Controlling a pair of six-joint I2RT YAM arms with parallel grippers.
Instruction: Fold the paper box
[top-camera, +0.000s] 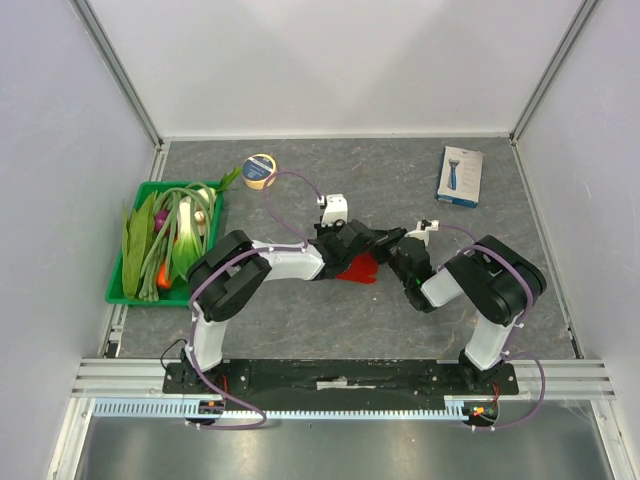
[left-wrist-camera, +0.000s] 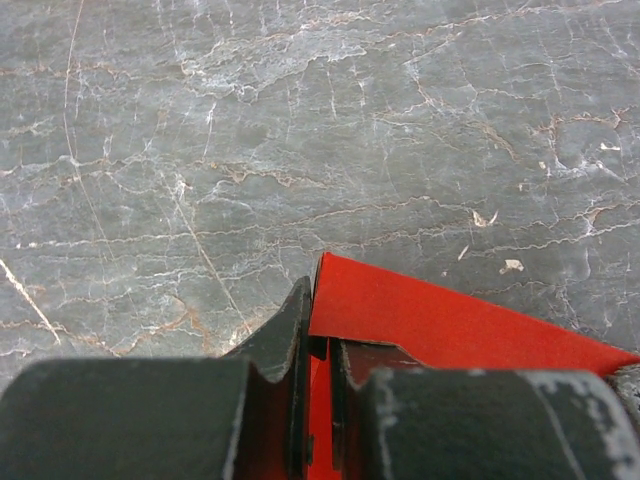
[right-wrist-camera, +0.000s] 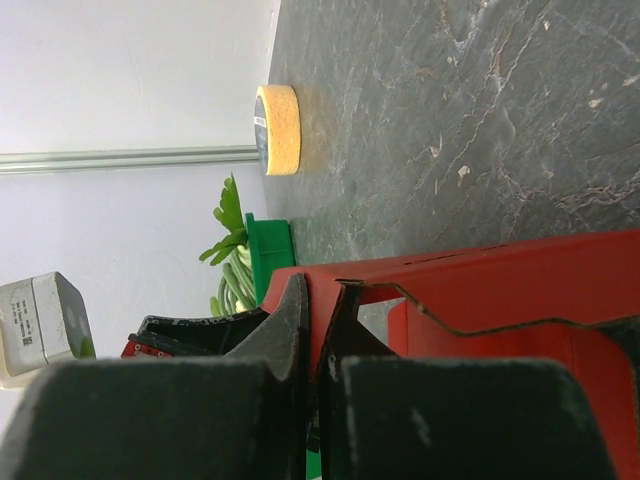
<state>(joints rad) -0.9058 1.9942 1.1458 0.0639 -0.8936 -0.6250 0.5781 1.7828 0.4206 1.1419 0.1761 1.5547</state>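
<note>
The paper box (top-camera: 358, 270), glossy notched red, sits pinched in left gripper (left-wrist-camera: 318, 330) and right gripper (right-wrist-camera: 320, 305) jaws.

End effectors (left-wrist-camera: 318, 330) (right-wrist-camera: 322, 305) clamped, close together

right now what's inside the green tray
The green tray holds leafy greens, pale-stemmed stalks, an orange piece and a purple piece; anything beneath them is covered.

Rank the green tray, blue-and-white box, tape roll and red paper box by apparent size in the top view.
1. green tray
2. blue-and-white box
3. tape roll
Unranked: paper box. It is mostly hidden, and the visible part looks about as big as the tape roll.
</note>
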